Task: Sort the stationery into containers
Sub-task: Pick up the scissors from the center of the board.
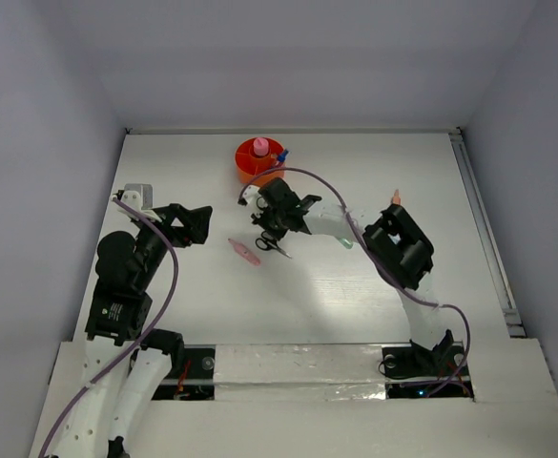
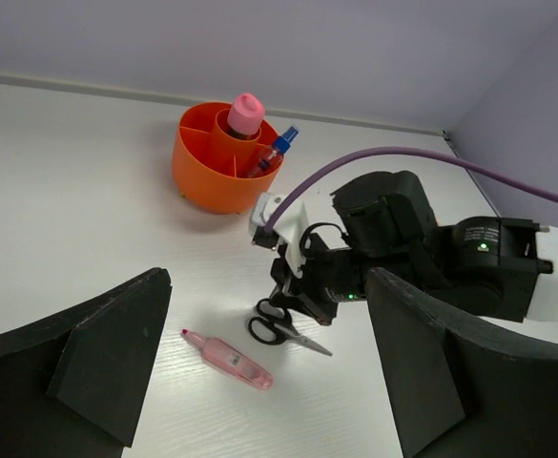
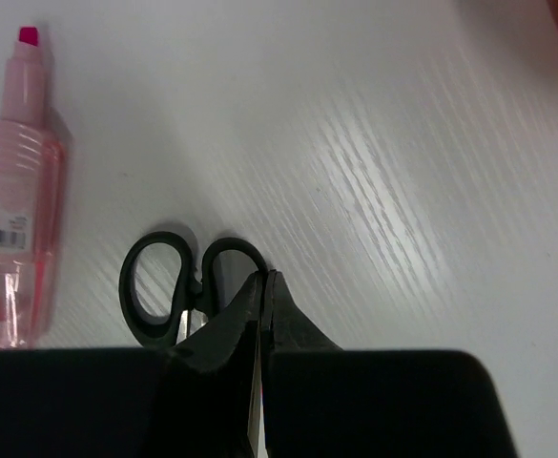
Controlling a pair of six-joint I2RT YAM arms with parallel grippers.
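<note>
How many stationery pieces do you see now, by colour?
Pink: 2, capsule in the orange tub, pink piece on the table
Black: 1, scissors
Blue-and-white: 1, pen in the tub
Green: 1, green piece
Orange-pink: 1, orange-pink piece
Total: 6

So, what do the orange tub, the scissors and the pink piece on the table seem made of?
Orange tub: likely plastic, smooth, evenly coloured. Scissors: black handles probably matte plastic; blade greyish, probably metal. Pink piece: translucent plastic, as its inside shows through.
</note>
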